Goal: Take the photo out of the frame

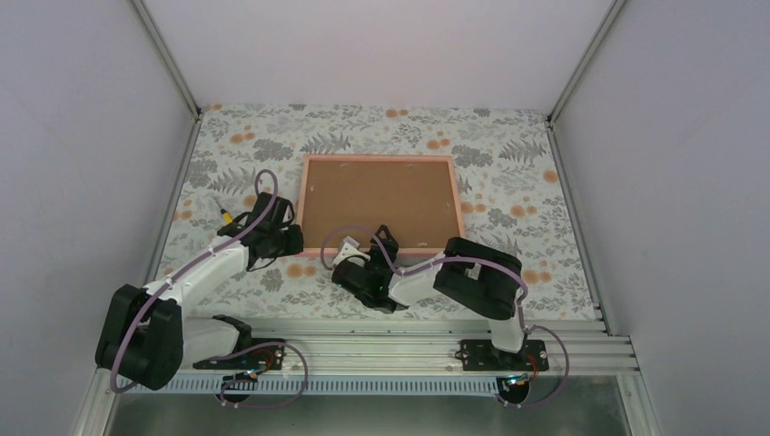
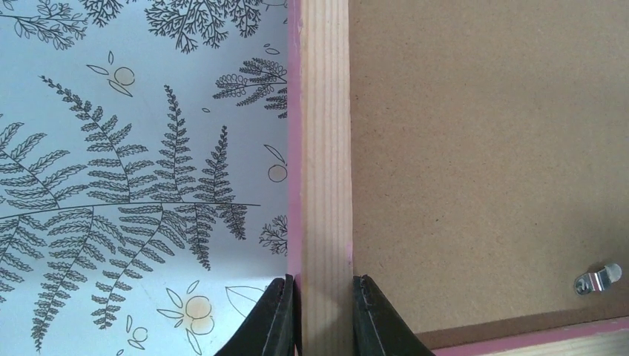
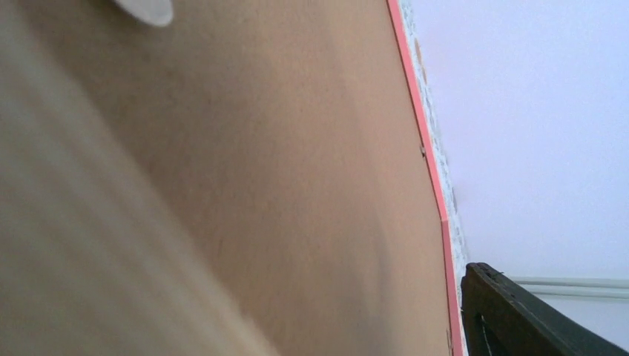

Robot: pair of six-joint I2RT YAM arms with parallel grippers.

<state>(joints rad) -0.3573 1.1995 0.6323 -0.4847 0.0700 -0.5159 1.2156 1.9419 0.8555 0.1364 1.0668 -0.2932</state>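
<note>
My left tool (image 2: 323, 291) is clamped on the left rail of the frame (image 1: 459, 195). My right tool (image 1: 361, 245) sits at its near edge, and I cannot tell its grip. The frame lies back-up in the middle of the desk (image 1: 518, 191), with the backing board (image 1: 377, 204) showing and the photo out of sight.

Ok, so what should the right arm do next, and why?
Probably use the right gripper at the near edge to free the backing board. The frame lies face down, the left gripper clamps it, and the backing board is still in place, hiding the photo.
</note>
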